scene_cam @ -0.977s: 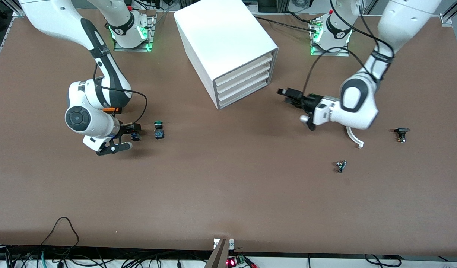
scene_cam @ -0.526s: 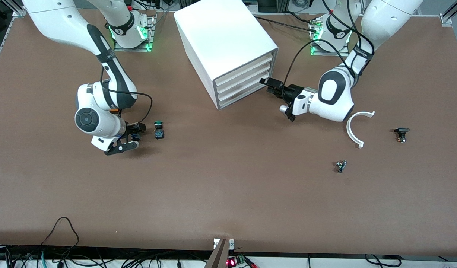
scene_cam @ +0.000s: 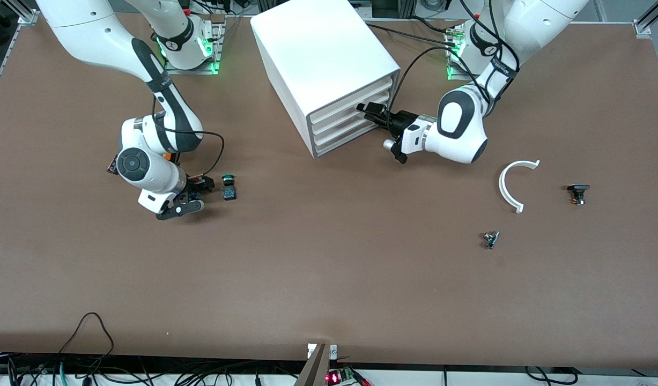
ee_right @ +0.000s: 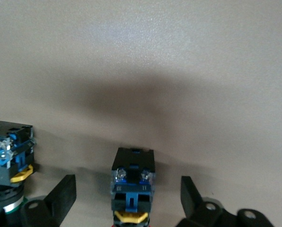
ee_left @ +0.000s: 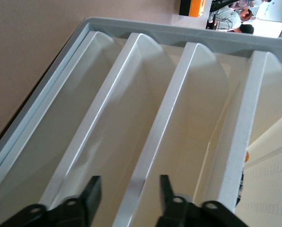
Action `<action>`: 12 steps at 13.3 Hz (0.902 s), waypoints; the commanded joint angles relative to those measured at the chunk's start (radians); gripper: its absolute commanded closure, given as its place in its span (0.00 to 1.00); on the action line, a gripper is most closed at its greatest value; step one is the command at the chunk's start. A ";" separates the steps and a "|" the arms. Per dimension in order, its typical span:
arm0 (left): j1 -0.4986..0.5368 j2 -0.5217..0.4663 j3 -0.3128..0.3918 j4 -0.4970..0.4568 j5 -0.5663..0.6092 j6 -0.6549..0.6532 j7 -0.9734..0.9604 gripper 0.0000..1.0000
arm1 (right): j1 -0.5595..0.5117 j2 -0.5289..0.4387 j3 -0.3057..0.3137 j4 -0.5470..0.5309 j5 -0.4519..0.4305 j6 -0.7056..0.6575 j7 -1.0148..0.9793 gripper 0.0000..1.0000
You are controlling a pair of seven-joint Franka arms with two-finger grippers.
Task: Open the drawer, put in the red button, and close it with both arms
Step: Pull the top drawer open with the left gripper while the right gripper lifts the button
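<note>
While the white cabinet [scene_cam: 329, 75] stands with all four tray drawers shut, the left pincer [scene_cam: 372, 114] hangs level against the drawer fronts, near the second drawer from the top [scene_cam: 350, 109]. In the left wrist view its black fingers [ee_left: 91, 196] are parted, holding nothing, with a white drawer lip [ee_left: 171, 123] running up between them. Which drawer that lip belongs to I cannot say for sure.

The right pincer [scene_cam: 192, 194] sits low over the brown worktop [scene_cam: 329, 279], toward the right arm's end of the table. It is spread wide and empty. In the right wrist view the red button [ee_right: 132, 187] lies on its side between the two fingers [ee_right: 60, 196], touching neither; its blue-black base points away from the wrist and its yellow collar toward it. The red cap itself is mostly hidden there. From the front, the switch [scene_cam: 199, 186] is largely masked by the pincer.

A like switch with a green cap [scene_cam: 229, 186] lies just beside it, at about three o'clock from the pincer in the front view and outside the fingers.

The right arm is far nearer the button. My judgement: the switch's long axis runs along the pincer's reach, so closing should catch its flanks squarely. The risk is nudging the green neighbour.
</note>
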 commanded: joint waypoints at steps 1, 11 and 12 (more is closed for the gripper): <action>0.004 -0.010 -0.005 -0.021 -0.032 0.013 0.020 1.00 | -0.002 -0.012 0.003 -0.038 0.003 0.044 -0.019 0.22; 0.084 -0.029 0.141 0.082 0.061 0.057 0.040 1.00 | 0.000 -0.050 0.009 0.028 0.001 -0.023 -0.045 0.77; 0.089 -0.030 0.149 0.114 0.122 0.057 0.031 1.00 | 0.000 -0.064 0.011 0.058 0.001 -0.061 -0.045 0.77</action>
